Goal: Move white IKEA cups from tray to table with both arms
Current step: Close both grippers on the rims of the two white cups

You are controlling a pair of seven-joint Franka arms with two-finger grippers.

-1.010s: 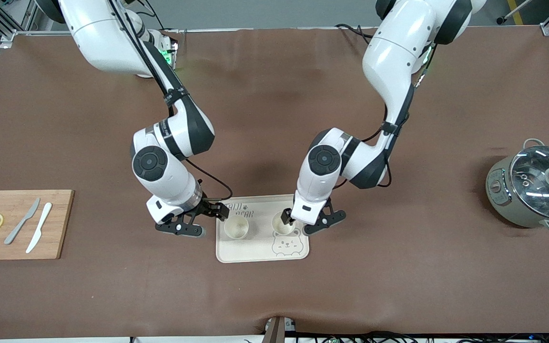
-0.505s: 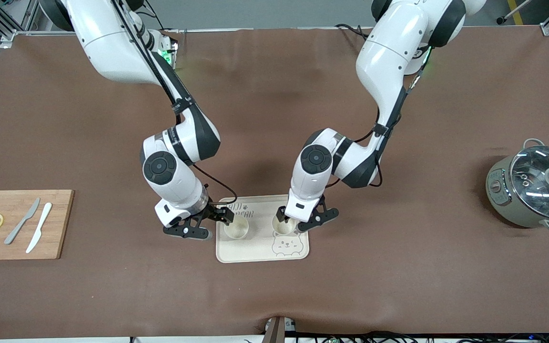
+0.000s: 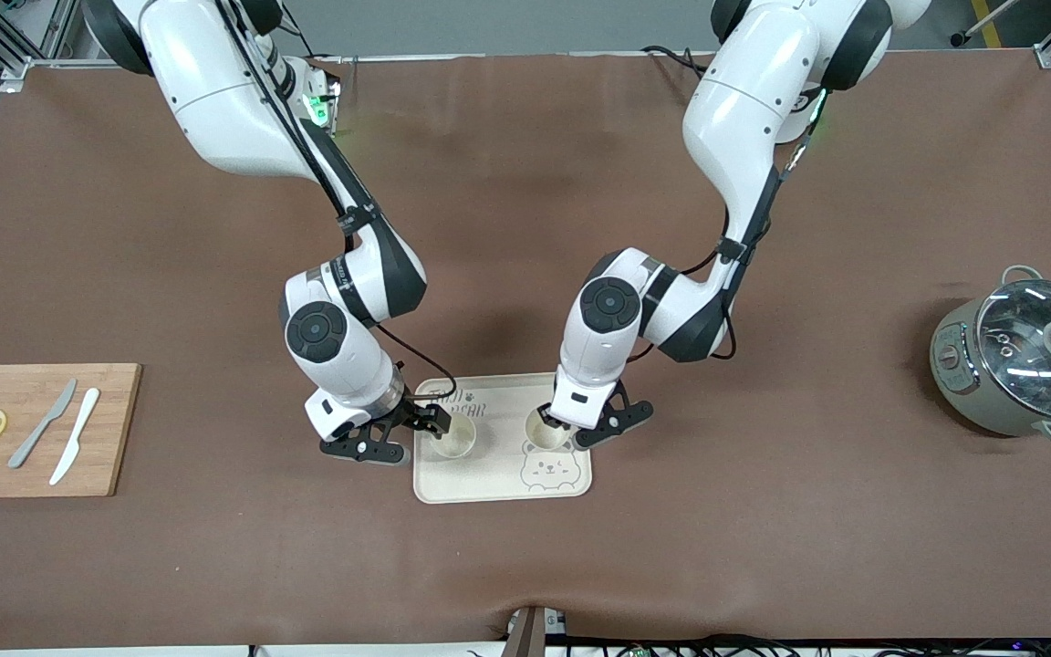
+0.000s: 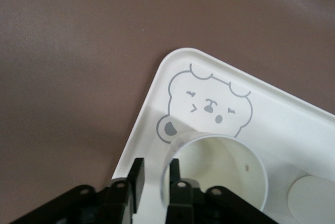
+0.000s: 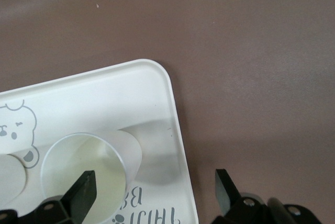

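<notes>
Now | left pincer (image 4: 154,182): nipping one cup's (image 4: 220,174) rim | right pincer (image 5: 154,192): wide, straddling other cup's (image 5: 91,174) wall

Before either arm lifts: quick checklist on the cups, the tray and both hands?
1. Both small cream-white round cups upright on the cream rounded-rectangle tray, the bear-side cup and the lettering-side cup: ok.
2. Left hand at the bear-side cup's wall: ok.
3. Left hand's hold secure: cannot tell.
4. Right hand closed on the lettering-side cup: not ok, open astride its wall.
5. Tray flat on the brown cloth table: ok.
</notes>
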